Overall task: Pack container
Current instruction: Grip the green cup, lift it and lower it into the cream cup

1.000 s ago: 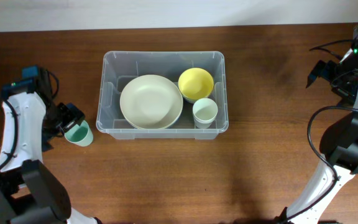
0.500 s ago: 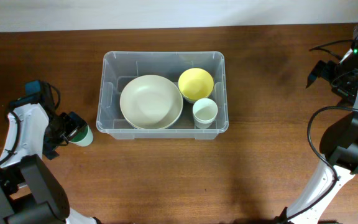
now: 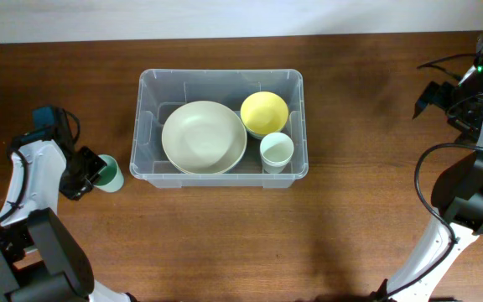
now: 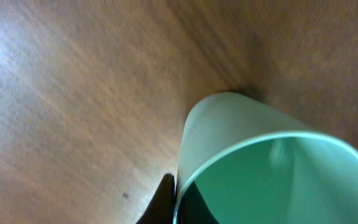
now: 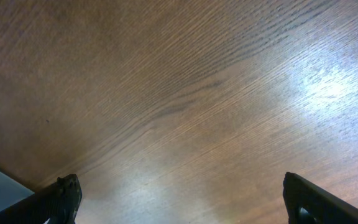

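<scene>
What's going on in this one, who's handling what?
The left gripper is shut on the rim of a green cup, which appears to rest on the table just left of the clear container. The container already holds a large cream bowl, a yellow bowl and a pale cup. The right gripper hangs open over bare wood at the far right, holding nothing.

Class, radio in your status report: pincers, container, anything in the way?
Left pincer shut on green cup, left of container. Right pincer open, empty. Container holds cream bowl, yellow bowl, pale cup. Nothing in between.
</scene>
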Tool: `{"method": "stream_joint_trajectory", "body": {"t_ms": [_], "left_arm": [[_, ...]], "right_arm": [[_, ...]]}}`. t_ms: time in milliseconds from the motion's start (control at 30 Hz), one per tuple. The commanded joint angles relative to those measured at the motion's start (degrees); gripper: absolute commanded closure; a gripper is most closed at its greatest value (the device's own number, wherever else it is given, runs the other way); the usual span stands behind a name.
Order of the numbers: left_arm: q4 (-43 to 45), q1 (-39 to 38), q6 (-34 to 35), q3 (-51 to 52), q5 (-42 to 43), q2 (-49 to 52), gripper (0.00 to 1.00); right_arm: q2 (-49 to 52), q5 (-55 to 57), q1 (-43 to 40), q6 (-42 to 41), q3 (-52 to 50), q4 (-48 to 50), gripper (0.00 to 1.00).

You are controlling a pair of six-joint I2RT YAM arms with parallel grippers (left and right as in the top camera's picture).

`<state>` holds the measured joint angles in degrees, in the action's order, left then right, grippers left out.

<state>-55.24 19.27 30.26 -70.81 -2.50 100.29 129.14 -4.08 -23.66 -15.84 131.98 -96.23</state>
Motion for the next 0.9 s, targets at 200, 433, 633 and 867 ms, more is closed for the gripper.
{"method": "stream_joint_trajectory", "body": {"t_ms": [200, 433, 633, 867], "left_arm": [[8.2, 0.9, 0.1, -2.2, -0.8, -0.2, 0.99], [3.4, 2.0, -0.5, -21.1, 0.0, -2.0, 0.99], [1.6, -6.0, -12.9, -36.0, 10.2, -5.6, 0.99], [0.0, -27.4, -17.7, -38.0, 13.3, -7.3, 0.99]], "right_arm": [[-2.3, 0.3, -0.4, 0.4, -0.2, 0.0, 0.01], [-2.3, 0.2, -0.4, 0.4, -0.2, 0.0, 0.01], [-2.3, 0.2, -0.4, 0.4, -0.2, 0.0, 0.01], [-2.3, 0.2, -0.4, 0.4, -0.2, 0.0, 0.01]]}}
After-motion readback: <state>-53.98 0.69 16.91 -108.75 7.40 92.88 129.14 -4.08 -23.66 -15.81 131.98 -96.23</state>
